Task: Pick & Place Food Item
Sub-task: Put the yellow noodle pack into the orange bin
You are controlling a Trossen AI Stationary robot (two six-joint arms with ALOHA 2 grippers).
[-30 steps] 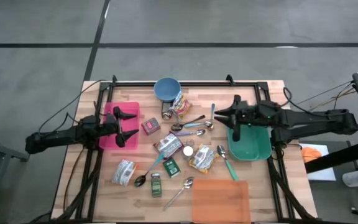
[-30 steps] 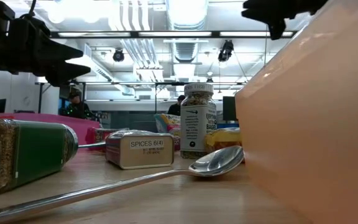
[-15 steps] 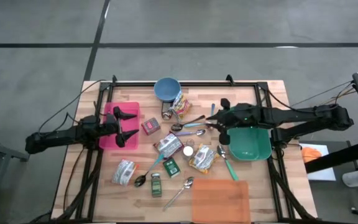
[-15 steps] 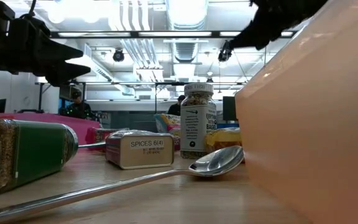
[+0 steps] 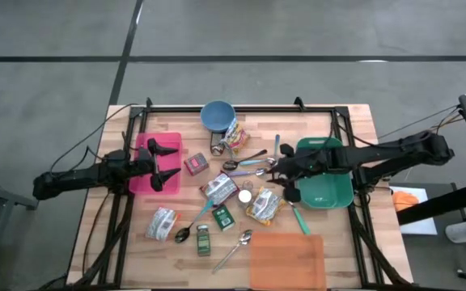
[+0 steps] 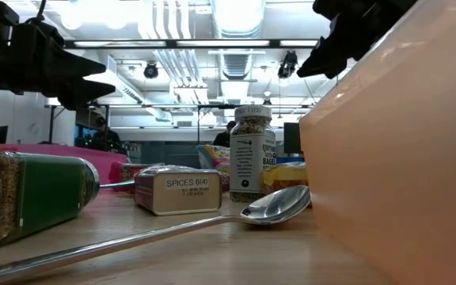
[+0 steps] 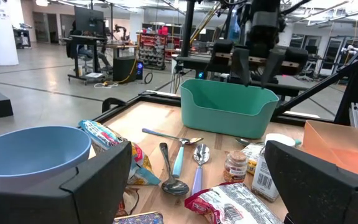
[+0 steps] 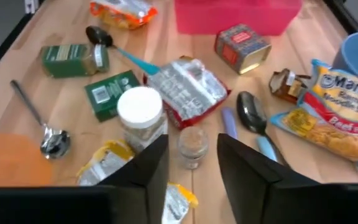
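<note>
On the worktop [image 5: 342, 137], the little jar [image 8: 192, 147] sits ahead of the half-open right hand [image 5: 285, 176]; the left hand [image 5: 162, 164] waits wide, far off.

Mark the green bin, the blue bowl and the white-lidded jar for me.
green bin [image 5: 336, 195]: high view, on its bare floor near the right wall.
blue bowl [image 5: 216, 115]: high view, centre of its inside.
white-lidded jar [image 8: 140, 107]: right wrist view, middle of the white lid.
</note>
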